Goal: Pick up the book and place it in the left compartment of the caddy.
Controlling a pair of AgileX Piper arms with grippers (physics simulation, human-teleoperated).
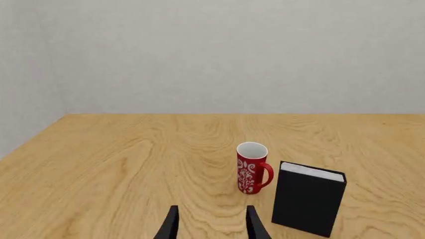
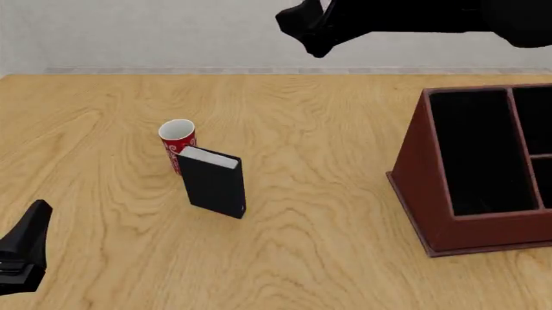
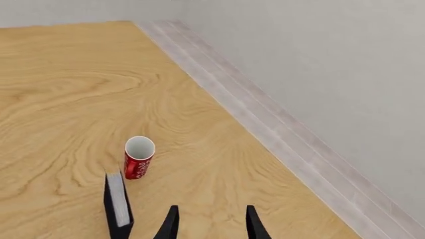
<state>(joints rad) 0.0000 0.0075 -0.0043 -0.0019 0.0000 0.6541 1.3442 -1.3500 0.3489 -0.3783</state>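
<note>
Black-lined caddy compartments, all bare

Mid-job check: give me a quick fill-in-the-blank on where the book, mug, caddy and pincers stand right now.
1. The book stands ___ on the table, its white page edge on top.
2. The mug is red and white and sits just ___ the book in the front view.
3. The caddy holds ___ in its left compartment.
4. The left pincer and right pincer are both ___ and hold nothing.

Missing words: upright; behind; nothing; open
</note>
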